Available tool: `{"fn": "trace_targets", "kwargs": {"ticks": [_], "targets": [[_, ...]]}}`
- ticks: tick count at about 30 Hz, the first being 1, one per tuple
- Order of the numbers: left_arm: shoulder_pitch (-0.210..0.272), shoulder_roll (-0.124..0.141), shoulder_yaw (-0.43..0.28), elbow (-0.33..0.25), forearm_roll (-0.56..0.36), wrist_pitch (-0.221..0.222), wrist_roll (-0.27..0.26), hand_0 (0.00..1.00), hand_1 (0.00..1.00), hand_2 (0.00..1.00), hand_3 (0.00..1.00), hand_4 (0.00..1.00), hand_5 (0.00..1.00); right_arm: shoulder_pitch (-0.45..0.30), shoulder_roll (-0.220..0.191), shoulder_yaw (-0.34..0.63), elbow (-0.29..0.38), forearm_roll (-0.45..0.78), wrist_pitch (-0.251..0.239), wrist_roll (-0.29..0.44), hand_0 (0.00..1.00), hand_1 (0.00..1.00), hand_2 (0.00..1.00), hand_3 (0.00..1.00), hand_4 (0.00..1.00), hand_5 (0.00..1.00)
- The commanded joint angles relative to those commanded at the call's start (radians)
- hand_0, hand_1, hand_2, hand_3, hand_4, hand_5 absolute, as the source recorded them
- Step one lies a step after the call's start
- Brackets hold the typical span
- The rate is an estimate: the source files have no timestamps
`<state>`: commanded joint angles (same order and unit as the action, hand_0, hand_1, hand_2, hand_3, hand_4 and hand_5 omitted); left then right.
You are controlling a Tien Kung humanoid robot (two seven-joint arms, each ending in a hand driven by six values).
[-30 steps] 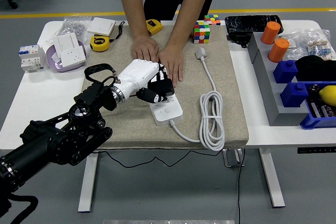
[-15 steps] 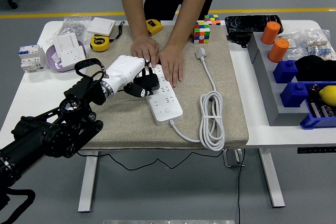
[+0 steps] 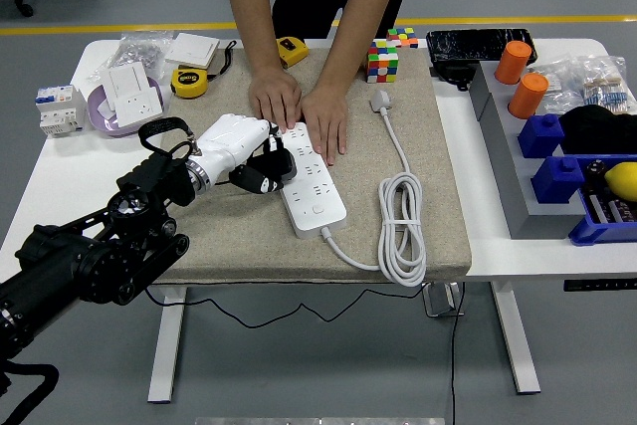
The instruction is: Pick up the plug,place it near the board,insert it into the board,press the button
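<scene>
1. The left hand (image 3: 257,159) hangs just beside the left edge of the white board (image 3: 311,184), which lies on the beige mat (image 3: 239,236); its dark fingers (image 3: 271,174) are curled inward, and they hold the black plug.
2. The board's own plug (image 3: 380,101) lies on the mat's far right part, well apart from the hand, with its white cable (image 3: 403,231) coiled near the front edge.
3. A person presses both hands (image 3: 299,111) flat on the far end of the board (probably to keep it steady).
4. I judge that the pick-up step is done, because the left hand holds the black plug.
5. The next move calls for the hand to insert the black plug into the board.
6. The button on the board can be seen near its front end, and the right arm is not in view.
</scene>
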<state>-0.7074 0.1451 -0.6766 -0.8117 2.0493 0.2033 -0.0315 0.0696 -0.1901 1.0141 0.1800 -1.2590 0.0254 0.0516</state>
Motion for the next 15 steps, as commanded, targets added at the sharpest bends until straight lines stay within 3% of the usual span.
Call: {"fn": "trace_targets", "kwargs": {"ticks": [15], "targets": [[0.001, 0.005, 0.010, -0.008, -0.022, -0.023, 0.002, 0.341, 0.242, 0.238, 0.363, 0.516, 0.088, -0.001, -0.001, -0.005, 0.000, 0.004, -0.001, 0.001, 0.950, 0.901, 0.862, 0.880, 0.998, 0.984]]}}
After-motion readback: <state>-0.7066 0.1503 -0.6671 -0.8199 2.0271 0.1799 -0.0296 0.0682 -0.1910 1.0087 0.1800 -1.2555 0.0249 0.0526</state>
